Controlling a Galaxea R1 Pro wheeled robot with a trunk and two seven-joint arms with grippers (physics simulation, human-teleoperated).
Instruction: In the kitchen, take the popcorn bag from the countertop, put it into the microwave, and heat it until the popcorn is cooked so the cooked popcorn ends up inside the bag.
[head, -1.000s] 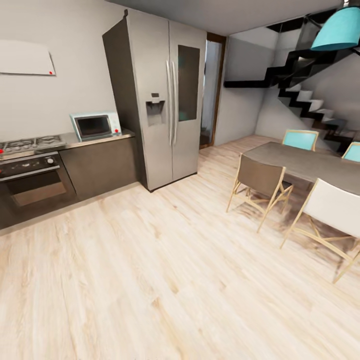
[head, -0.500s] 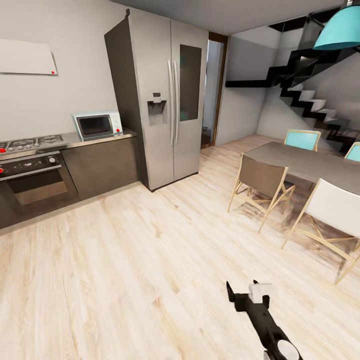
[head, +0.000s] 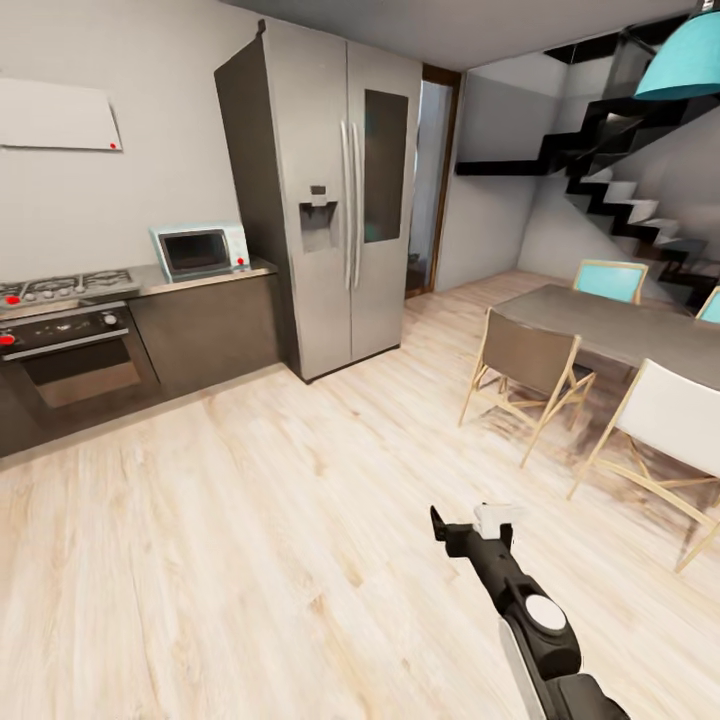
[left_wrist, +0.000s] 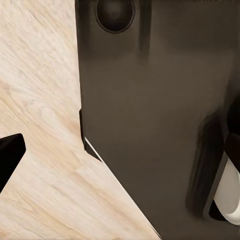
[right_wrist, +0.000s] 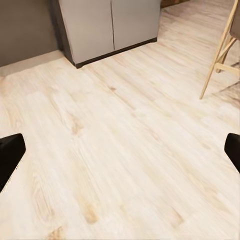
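Microwave (head: 200, 251): small pale mint-blue box, dark glass door in a black frame, one red dot on its right-hand control strip. It sits on the steel worktop (head: 205, 279) at the far left of the head view, just beside the tall grey double-door fridge (head: 335, 195) and to the right of the gas hob (head: 65, 287). A dark built-in oven (head: 70, 358) with a steel handle is under the hob.

Right arm: extends forward from the lower right of the head view, black with a white round joint cap, held low over the pale wood floor (head: 250, 520). Right gripper (head: 470, 523) points toward the kitchen units. In the right wrist view both dark fingertips (right_wrist: 10, 155) sit at opposite edges of the picture with only floor between them: spread wide, holding nothing.

Left gripper: in the left wrist view one dark fingertip (left_wrist: 9, 152) shows at the picture's edge, next to a dark part of the robot's body (left_wrist: 160, 115) and floor. The other finger is at the opposite edge, so the gripper is opened wide.

Surroundings: dining table (head: 620, 325) with wood-framed chairs (head: 525, 365) to the right, staircase (head: 630, 215) behind, teal lamp shade (head: 685, 60) above.

Writing: none legible. A white board (head: 55, 115) hangs on the wall with a red dot at its corner.
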